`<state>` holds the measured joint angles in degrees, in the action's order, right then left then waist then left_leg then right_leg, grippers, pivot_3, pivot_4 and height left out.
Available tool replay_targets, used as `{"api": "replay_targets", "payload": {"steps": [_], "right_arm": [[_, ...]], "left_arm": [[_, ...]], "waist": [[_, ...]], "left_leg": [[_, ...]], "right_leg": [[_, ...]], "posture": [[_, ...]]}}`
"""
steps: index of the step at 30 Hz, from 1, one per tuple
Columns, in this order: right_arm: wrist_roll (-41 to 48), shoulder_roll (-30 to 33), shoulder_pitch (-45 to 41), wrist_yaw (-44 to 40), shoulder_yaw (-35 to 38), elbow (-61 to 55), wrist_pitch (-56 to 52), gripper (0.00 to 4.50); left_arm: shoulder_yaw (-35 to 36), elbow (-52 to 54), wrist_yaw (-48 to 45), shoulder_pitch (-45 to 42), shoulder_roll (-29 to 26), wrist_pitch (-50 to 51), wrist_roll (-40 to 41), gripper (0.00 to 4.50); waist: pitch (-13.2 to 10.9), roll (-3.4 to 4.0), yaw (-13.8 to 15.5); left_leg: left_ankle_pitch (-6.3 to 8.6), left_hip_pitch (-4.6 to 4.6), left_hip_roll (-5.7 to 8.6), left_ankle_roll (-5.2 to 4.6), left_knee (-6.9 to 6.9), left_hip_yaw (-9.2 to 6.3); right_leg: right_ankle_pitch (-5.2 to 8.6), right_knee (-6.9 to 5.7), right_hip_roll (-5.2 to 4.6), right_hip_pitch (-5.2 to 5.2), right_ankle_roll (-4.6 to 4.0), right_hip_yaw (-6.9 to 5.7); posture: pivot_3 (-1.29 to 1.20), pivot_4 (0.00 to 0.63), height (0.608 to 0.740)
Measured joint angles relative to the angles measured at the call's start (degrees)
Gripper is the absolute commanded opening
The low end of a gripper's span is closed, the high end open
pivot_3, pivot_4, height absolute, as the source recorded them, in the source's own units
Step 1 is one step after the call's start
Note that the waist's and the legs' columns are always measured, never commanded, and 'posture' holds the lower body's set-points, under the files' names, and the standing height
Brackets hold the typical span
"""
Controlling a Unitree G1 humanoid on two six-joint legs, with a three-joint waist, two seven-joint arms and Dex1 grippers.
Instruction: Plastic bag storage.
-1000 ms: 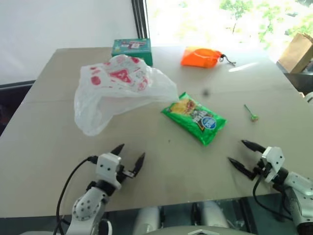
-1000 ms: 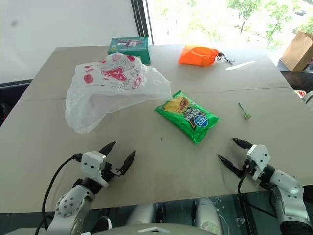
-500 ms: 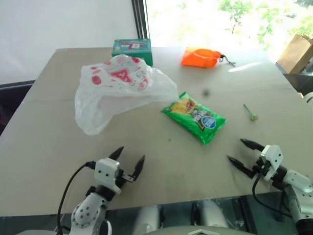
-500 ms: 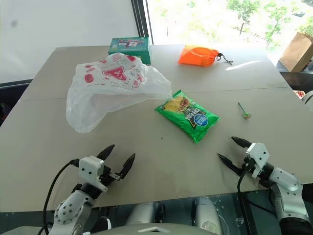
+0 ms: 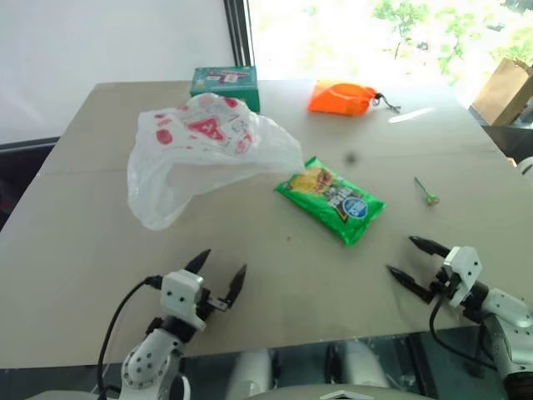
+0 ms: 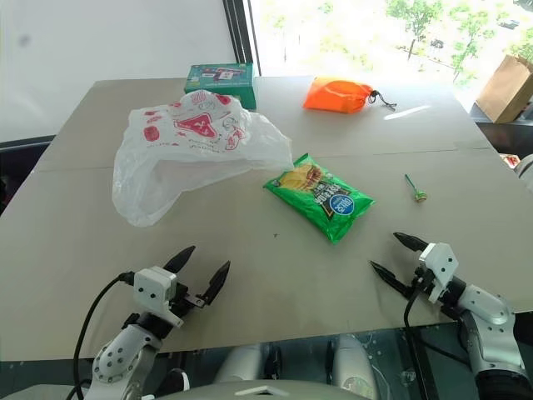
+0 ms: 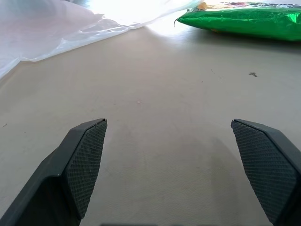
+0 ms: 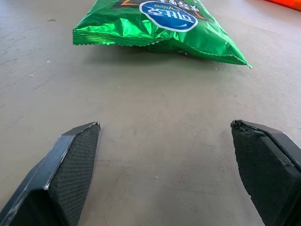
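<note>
Nothing is gripped yet: the plastic bag [image 5: 200, 154] lies crumpled far-left on the desk [image 5: 75, 250]. Left hand [image 5: 221, 271] and right hand [image 5: 410, 258] sit near, wide. Next, likely the left reaches for the bag.

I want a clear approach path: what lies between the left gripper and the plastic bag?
Nothing: in the left eye view, bare table runs from the open left gripper to the plastic bag. The green snack packet lies off to the right.
</note>
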<state>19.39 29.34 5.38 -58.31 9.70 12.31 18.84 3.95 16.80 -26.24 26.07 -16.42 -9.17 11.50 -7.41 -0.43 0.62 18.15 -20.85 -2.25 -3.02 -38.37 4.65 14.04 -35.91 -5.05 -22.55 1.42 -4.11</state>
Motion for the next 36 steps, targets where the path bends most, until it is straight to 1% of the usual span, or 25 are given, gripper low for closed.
{"api": "replay_targets", "payload": {"steps": [4,9,14,19,23,25,28,35,36], "right_arm": [[1.06,0.00,0.33,-0.34,-0.14,-0.82,-1.44,4.50],[3.56,0.05,2.92,-2.74,-3.34,-7.70,-6.53,4.50],[8.04,0.72,4.87,-3.99,-7.30,-22.14,-13.31,4.50],[8.99,1.18,4.99,-2.94,-8.32,-27.28,-16.87,4.50],[9.13,1.10,4.68,-1.91,-8.70,-28.16,-18.04,4.50],[9.08,1.05,4.63,-1.57,-8.69,-28.06,-18.24,4.50],[8.99,0.92,4.02,-1.31,-8.80,-27.98,-18.18,4.50],[8.83,0.80,4.27,-1.11,-8.76,-27.84,-18.08,4.50],[8.83,0.76,4.26,-1.07,-8.76,-27.84,-18.07,4.50]], "left_arm": [[0.15,-0.02,0.58,-0.02,0.52,0.00,0.01,4.48],[2.97,-0.03,4.06,-1.10,2.17,0.27,0.02,4.48],[8.29,-0.02,9.72,-4.48,3.34,-0.05,-0.43,4.48],[11.46,-0.03,13.50,-7.82,3.32,0.12,-1.72,4.48],[14.03,-0.08,16.94,-10.51,3.31,1.40,-2.53,4.48],[14.08,-1.27,17.60,-12.14,3.20,2.72,-2.65,4.48],[15.57,-6.44,18.92,-18.97,3.12,6.37,-0.79,4.48],[14.47,-10.87,16.39,-23.54,2.01,8.44,0.01,4.48],[14.15,-10.98,15.98,-23.89,1.99,8.61,0.03,3.86]], "waist": [[0.00,0.00,0.02],[-0.08,0.07,0.06],[-0.23,0.14,0.25],[-0.29,0.07,0.25],[-0.29,0.07,0.23],[-0.29,0.07,0.31],[-0.30,0.05,0.51],[-0.34,0.01,0.21],[-0.34,0.00,0.24]], "left_leg": [[0.00,0.01,-0.01,0.00,0.00,0.00],[0.00,-0.03,-0.06,0.00,0.00,-0.03],[0.00,-0.13,-0.01,0.00,-0.08,-0.11],[-0.01,-0.22,0.02,0.01,-0.15,-0.20],[-0.13,-0.23,0.06,0.22,-0.17,-0.19],[-0.15,-0.24,0.09,0.25,-0.18,-0.22],[-0.16,-0.38,0.07,0.26,-0.44,-0.42],[-0.16,-0.39,0.09,0.27,-0.62,-0.39],[-0.17,-0.41,0.08,0.28,-0.68,-0.41]], "right_leg": [[0.00,-0.01,0.02,0.00,0.00,0.00],[-0.07,-0.04,0.04,-0.02,0.11,-0.03],[-0.11,-0.03,0.00,-0.02,0.19,-0.13],[-0.12,-0.03,0.03,-0.02,0.20,-0.32],[-0.14,-0.04,0.15,-0.01,0.23,-0.53],[-0.14,-0.05,0.16,0.00,0.24,-0.57],[-0.14,-0.21,0.26,-0.01,0.25,-0.77],[-0.15,-0.41,0.25,-0.02,0.27,-0.71],[-0.14,-0.45,0.25,-0.02,0.27,-0.73]], "posture": [[0.00,0.150,0.740],[0.00,0.150,0.740],[0.00,0.150,0.740],[0.00,0.150,0.740],[0.00,0.150,0.740],[0.00,0.150,0.740],[0.00,0.150,0.740],[0.00,0.150,0.740],[0.00,0.150,0.740]]}}
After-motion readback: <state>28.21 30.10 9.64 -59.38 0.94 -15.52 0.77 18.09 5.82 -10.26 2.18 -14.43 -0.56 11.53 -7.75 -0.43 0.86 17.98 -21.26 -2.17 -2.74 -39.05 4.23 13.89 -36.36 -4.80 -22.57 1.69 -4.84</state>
